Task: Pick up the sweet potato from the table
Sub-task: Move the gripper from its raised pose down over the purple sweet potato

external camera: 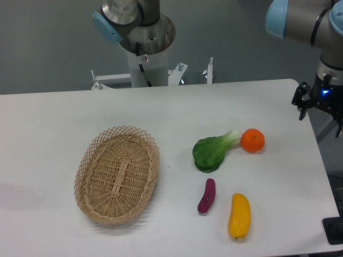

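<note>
sweet potato [207, 196] | slim, dark purple-magenta, tapered ends | lying flat, nearly upright in view | white table [53, 118], right-front area, untouched

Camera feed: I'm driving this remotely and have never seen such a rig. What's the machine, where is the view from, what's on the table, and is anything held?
One fixed camera looks down at the white table from the front. The grey and blue machine is a robot arm; its claw hangs at the right edge, partly cut off, so open or shut is unclear, and nothing shows in it. On the table: wicker basket, leafy green vegetable, orange, purple sweet potato, yellow fruit.
</note>
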Available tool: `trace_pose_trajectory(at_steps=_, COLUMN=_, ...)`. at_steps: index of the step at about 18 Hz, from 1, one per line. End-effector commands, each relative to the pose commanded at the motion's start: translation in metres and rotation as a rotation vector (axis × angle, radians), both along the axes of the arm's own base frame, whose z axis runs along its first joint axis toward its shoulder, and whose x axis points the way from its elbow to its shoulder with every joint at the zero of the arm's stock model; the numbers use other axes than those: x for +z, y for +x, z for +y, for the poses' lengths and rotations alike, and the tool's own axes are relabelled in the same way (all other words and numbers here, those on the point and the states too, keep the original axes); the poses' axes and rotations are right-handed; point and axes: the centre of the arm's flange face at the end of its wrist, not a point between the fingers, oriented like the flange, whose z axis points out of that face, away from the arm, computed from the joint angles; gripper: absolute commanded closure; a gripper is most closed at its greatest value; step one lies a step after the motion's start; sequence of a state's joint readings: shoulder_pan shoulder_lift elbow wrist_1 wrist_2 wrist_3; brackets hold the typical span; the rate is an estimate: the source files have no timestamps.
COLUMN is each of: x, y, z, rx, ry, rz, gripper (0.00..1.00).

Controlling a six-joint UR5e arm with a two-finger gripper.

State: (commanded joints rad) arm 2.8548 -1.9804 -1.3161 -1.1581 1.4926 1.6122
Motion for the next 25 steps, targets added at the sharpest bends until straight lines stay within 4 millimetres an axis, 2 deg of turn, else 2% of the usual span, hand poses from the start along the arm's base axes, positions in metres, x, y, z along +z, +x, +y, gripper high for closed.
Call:
trace_pose_trajectory(at_steps=5, x=-0.004, y=0.005, z=0.0, rx=-0.002, ry=0.007, rz=-0.008, gripper=0.0)
trace_pose_trajectory(at_steps=9, x=-0.011, y=0.019, z=0.013, rx=0.06, ry=0.022, rz=-0.039, gripper=0.0)
trace_pose_trajectory(at_steps=14, x=-0.019, y=0.051, z=0.06, rx=0.168, ry=0.056, rz=-0.088, gripper=0.0)
trace_pose_trajectory(at_steps=18, x=-0.031, y=0.087, z=0.099, rx=0.323, ry=0.083, rz=-0.141, gripper=0.0)
trace_pose_trajectory(at_steps=21, x=-0.056, y=0.12, z=0.131, rx=0.366, ry=0.098, rz=-0.16, gripper=0.0)
trace_pose_trajectory(at_steps=25, x=-0.098, y=0.159, z=0.163, rx=0.329, ry=0.114, rz=-0.148, gripper=0.0)
